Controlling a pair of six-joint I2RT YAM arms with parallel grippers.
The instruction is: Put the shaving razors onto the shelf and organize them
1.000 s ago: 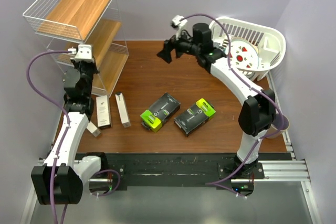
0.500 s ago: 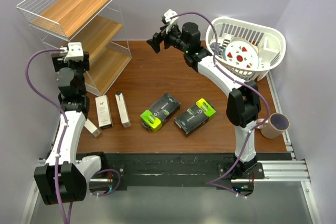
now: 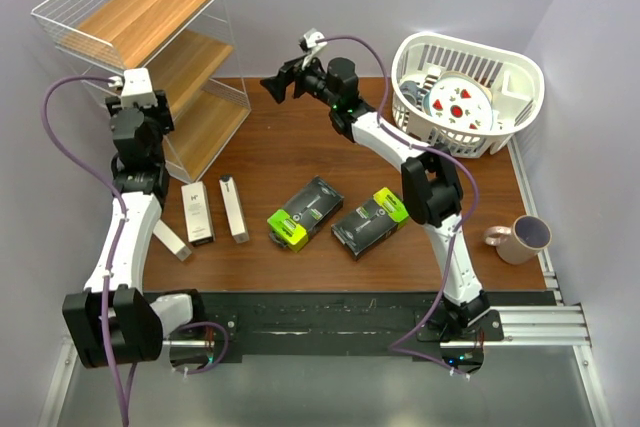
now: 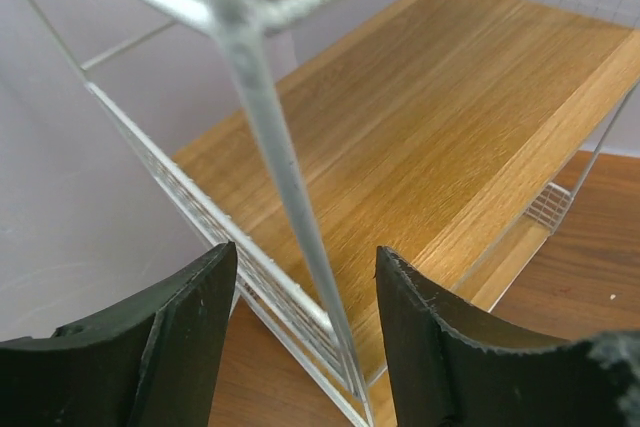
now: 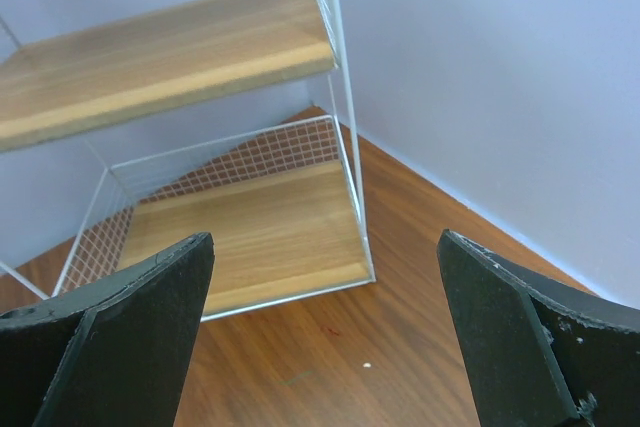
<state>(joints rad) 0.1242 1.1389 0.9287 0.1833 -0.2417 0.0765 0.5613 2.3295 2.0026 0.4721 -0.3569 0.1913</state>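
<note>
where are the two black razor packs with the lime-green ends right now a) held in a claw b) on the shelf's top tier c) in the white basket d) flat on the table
d: the left black pack and the right black pack both lie flat on the brown table, apart from the shelf and the basket.

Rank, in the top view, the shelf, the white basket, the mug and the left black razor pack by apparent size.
1. shelf
2. white basket
3. left black razor pack and mug: nearly alike, so unranked.
</note>
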